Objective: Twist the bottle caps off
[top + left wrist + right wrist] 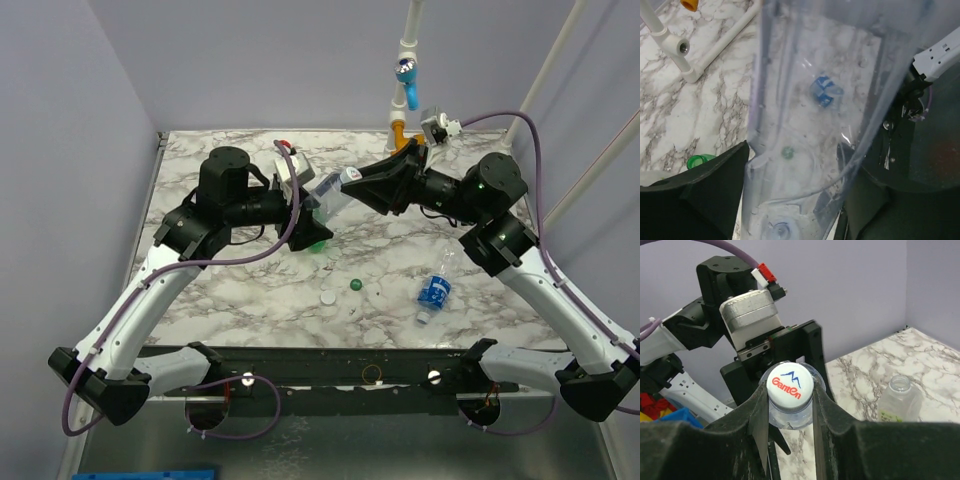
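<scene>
A clear bottle (330, 197) hangs tilted above the table's middle between both arms. My left gripper (318, 222) is closing on its body; in the left wrist view the clear bottle (805, 100) fills the gap between the black fingers (710, 195). My right gripper (789, 405) is shut on its white bottle cap (789, 384), which carries a red and blue logo. Loose on the table lie a green cap (354, 284) and white caps (328, 297). A small blue-labelled bottle (435, 288) lies on its side. An open clear bottle (900, 400) stands uncapped.
A green bottle (322, 247) shows partly under my left gripper, its open neck (700, 161) beside the left finger. White pipework with a blue valve (408, 85) and an orange valve (399, 128) stands at the back edge. Purple walls close in the table.
</scene>
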`<state>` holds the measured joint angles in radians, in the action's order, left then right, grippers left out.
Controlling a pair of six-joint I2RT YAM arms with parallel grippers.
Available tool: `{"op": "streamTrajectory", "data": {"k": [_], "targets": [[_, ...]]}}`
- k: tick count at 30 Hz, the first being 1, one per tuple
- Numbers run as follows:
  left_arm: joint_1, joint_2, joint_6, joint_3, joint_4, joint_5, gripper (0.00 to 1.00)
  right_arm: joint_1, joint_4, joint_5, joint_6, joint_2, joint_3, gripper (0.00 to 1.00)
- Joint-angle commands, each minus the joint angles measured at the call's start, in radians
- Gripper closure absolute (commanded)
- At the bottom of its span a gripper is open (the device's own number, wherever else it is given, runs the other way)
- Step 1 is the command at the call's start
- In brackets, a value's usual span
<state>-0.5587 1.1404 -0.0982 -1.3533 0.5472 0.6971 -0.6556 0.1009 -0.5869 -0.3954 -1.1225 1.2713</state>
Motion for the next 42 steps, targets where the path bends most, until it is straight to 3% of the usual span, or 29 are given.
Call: {"op": "streamTrajectory", "data": {"k": [1,2,4,9,12,22,34,42], "targets": [[-0.002,-0.001,-0.023,-0.035,-0.029,0.018,0.42,-0.012,0.024,0.025,-0.004,0.004,-0.024,0.99],[-0.005,-0.002,-0.023,-0.031,-0.029,0.015,0.53,-0.013,0.023,0.032,-0.003,0.004,-0.024,0.99],[-0.007,-0.008,-0.023,-0.023,-0.03,0.004,0.62,-0.013,0.023,0.052,-0.009,0.001,-0.023,0.98],[-0.013,-0.017,-0.011,-0.002,-0.055,-0.069,0.7,-0.013,0.044,0.19,-0.073,-0.005,-0.016,0.28],[-0.016,-0.027,0.011,0.019,-0.099,-0.142,0.75,-0.014,0.05,0.255,-0.125,-0.034,0.021,0.21],[-0.026,-0.034,0.063,0.047,-0.151,-0.259,0.79,-0.067,-0.021,0.348,-0.106,-0.143,0.162,0.26],[-0.033,-0.051,0.065,0.071,-0.162,-0.283,0.79,-0.077,-0.019,0.332,-0.108,-0.198,0.214,0.48],[-0.033,-0.054,0.094,0.069,-0.19,-0.321,0.8,-0.082,-0.028,0.311,-0.118,-0.209,0.209,0.47]]}}
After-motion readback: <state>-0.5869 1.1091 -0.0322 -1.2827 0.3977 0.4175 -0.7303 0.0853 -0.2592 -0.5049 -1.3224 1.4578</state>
